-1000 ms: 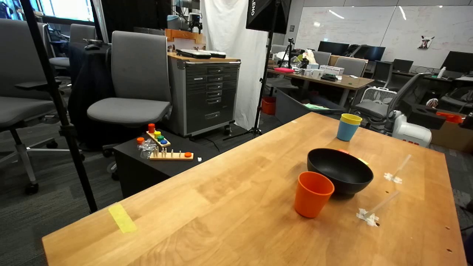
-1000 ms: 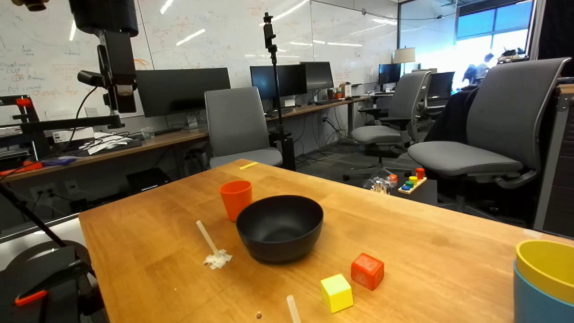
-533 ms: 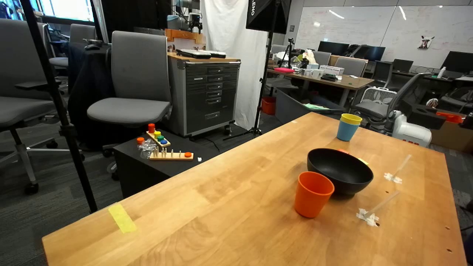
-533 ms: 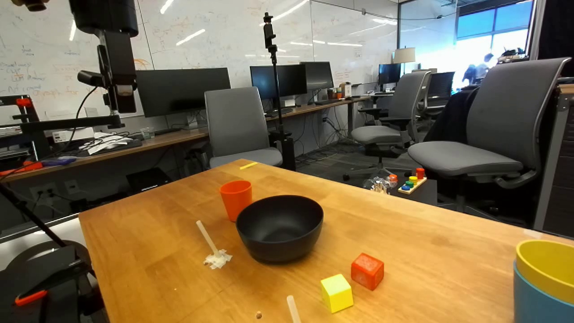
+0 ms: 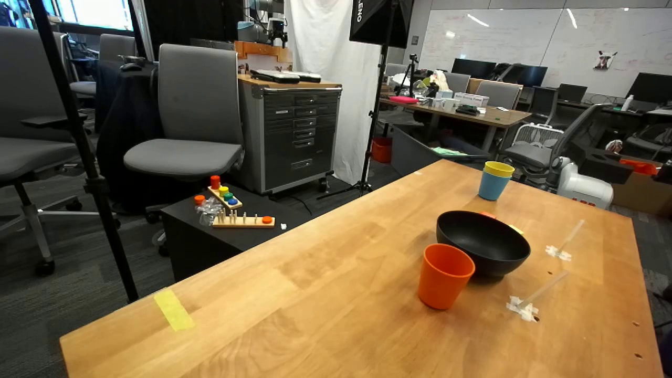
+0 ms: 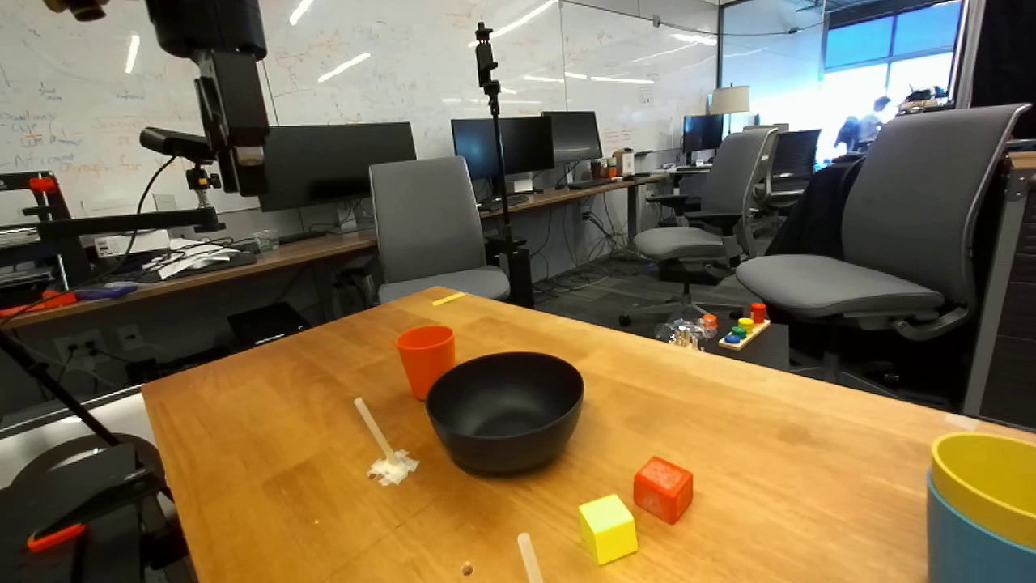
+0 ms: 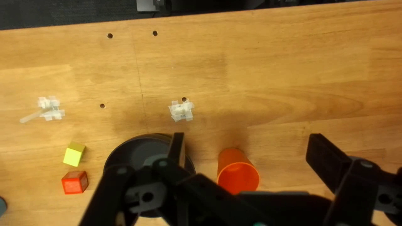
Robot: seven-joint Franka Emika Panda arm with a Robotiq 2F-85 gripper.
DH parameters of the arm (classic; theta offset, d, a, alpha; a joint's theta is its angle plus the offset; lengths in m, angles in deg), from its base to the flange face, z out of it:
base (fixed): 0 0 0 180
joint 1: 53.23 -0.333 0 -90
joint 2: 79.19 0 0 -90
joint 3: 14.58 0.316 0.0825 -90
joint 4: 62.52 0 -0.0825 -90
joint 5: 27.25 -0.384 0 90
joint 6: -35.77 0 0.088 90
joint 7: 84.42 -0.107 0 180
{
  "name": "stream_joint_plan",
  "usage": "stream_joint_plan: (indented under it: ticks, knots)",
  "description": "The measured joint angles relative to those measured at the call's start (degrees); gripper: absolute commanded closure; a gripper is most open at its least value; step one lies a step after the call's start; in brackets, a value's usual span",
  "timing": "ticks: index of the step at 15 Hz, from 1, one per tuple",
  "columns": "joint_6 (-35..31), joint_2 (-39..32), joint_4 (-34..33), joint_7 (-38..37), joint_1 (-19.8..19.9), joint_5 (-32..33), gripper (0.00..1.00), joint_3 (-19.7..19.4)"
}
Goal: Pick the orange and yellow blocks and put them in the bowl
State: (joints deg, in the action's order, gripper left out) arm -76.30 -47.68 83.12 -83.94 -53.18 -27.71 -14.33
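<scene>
A: What are your fingers doing?

B: They're spread wide. My wrist view puts one at seven o'clock from its centre, the twin at four. In an exterior view they hang well above the desk, at half past ten from the bowl.

A: Where are the orange block and the yellow block?

B: Both lie on the desk, outside the bowl. With the bowl as my clock in the wrist view, the orange one is at nine and the yellow one between nine and ten, just beside each other with a strip of desk showing between.

A: Can you see them from elsewhere?

B: In an exterior view, barely. The orange cup stands upright between seven and eight o'clock of the bowl, and past the far rim I catch only slivers, orange at twelve, yellow at two; the bowl blocks the rest.

A: Anything else around?

B: In an exterior view I've got a yellow cup nested in a blue cup between three and four o'clock, cut by the edge, and a pale stick leaning up from white tape at eight.
</scene>
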Motion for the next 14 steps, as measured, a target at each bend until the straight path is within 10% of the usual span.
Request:
stream_joint_plan:
  ticks: [14]
  knots:
    - [-5.4, -20.2, -17.6, -4.2, 4.9, 1.2, 0.0, -2.2]
